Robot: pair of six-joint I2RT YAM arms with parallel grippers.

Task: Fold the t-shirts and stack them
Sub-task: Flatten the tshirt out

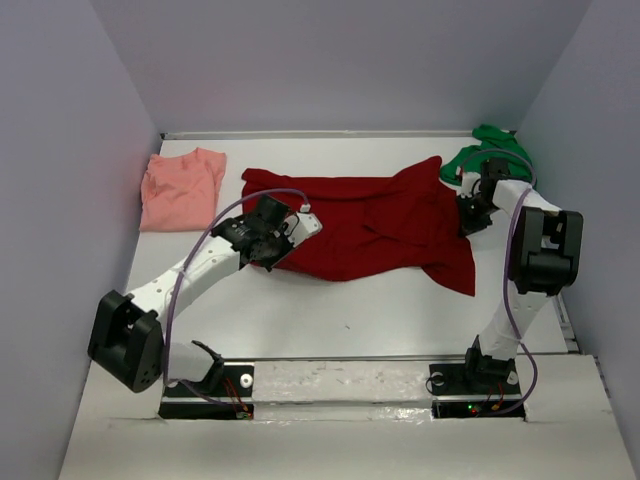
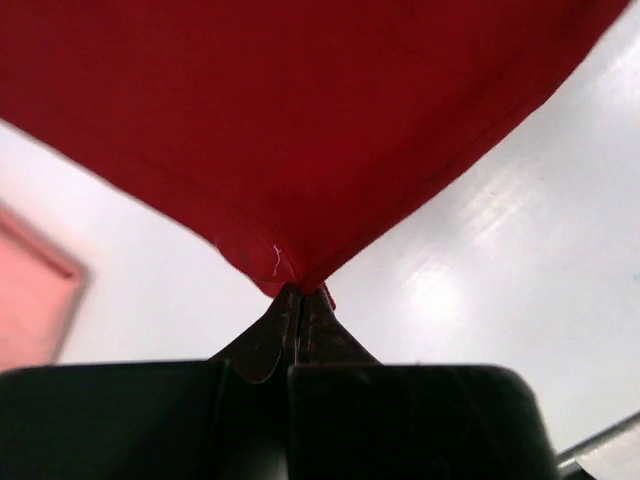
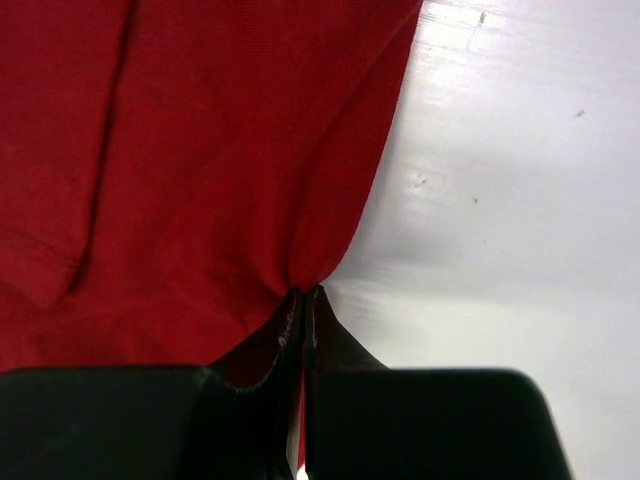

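1. Looking down from the top camera, I see the dark red shirt (image 1: pixel 370 225) lying across the middle of the white surface (image 1: pixel 350 320). It is wrinkled, and its long side runs from left to right.
2. The salmon-pink shirt (image 1: pixel 180 190) lies flat at the far left of the surface. A narrow strip of bare surface separates it from the dark red shirt.
3. The green shirt (image 1: pixel 490 150) is bunched in the far right corner, just beside the upper right end of the dark red shirt. I cannot tell if the two are touching.
4. My left arm (image 1: pixel 200 265) reaches to the near left corner of the dark red shirt. In the left wrist view, the left fingers (image 2: pixel 265 340) are clenched together on this corner. The red cloth comes to a point at the tips and spreads wide from there. The salmon-pink shirt shows blurred at the left edge of this view.
5. My right arm (image 1: pixel 520 290) bends over the right side of the dark red shirt. In the right wrist view, the right fingers (image 3: pixel 330 345) are pressed together and pinch the edge of the red cloth. Soft folds gather toward the tips, and bare surface lies to the right of them.
6. From these views I cannot tell if the pinched parts are raised off the surface.
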